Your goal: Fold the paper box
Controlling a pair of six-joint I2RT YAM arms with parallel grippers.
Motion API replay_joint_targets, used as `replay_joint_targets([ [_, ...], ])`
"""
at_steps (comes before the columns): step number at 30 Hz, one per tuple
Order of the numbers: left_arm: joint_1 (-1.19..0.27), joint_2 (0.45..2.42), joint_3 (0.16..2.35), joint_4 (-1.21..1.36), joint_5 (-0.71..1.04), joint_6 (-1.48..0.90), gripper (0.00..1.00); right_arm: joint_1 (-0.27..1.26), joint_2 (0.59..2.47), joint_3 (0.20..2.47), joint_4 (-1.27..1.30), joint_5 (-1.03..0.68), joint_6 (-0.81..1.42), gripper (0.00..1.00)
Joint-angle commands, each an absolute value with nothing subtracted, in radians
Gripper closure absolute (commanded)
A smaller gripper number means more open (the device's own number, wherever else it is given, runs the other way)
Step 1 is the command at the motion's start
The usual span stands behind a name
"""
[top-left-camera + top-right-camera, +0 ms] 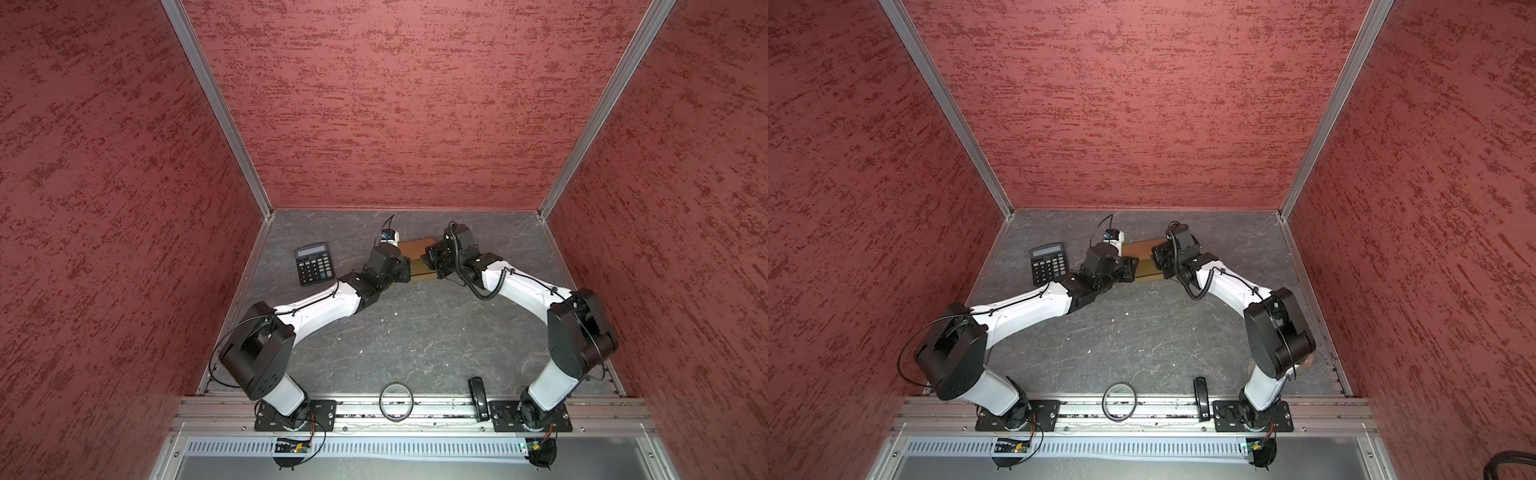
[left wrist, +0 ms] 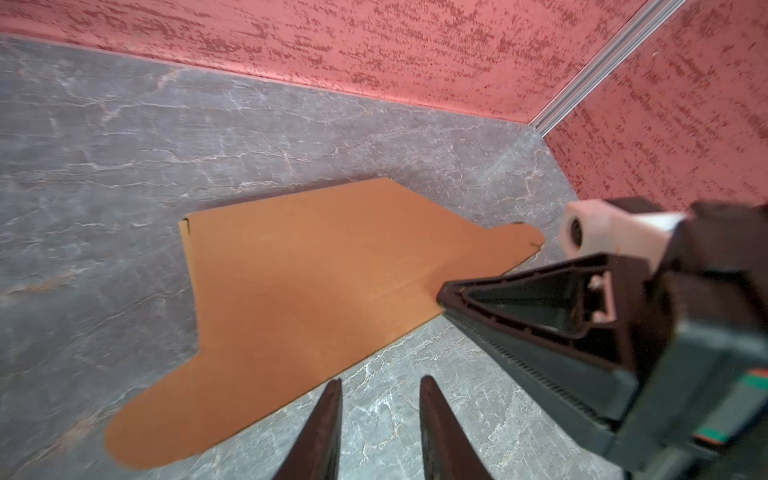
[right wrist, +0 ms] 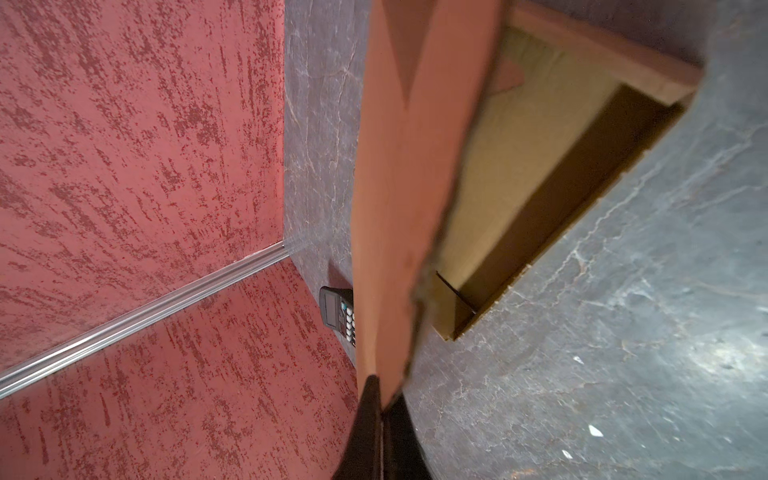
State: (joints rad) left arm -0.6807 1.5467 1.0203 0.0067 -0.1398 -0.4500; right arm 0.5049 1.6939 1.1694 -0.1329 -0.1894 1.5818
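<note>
I read no text, brand or number from my station. In both top views the calculator [image 1: 314, 264] has white marks on its keys, but they are too small for me to say which digit or sign each one is. Its display is only a grey strip for me. In the right wrist view the paper box [image 3: 395, 208] hides most of the keys, and the rest are blurred. A black device [image 1: 478, 399] on the front rail has a small white mark that I cannot read.
</note>
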Motion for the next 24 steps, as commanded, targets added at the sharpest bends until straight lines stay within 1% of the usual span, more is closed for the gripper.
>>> replay_joint_targets([
  [1,-0.649,1.496,1.0,-0.067,-0.132,-0.475,0.67,0.53,1.663,1.122,-0.085,-0.142,1.7,1.0],
  [11,-0.555,1.432,0.977,-0.12,-0.084,-0.47,0.66,0.591,1.649,0.98,0.029,-0.093,1.762,1.0],
  [20,-0.525,1.402,0.954,-0.135,-0.065,-0.471,0.62,0.626,1.657,0.882,0.127,-0.058,1.799,1.0],
  [24,-0.521,1.39,0.943,-0.145,-0.063,-0.472,0.61,0.634,1.67,0.852,0.159,-0.054,1.812,0.98],
])
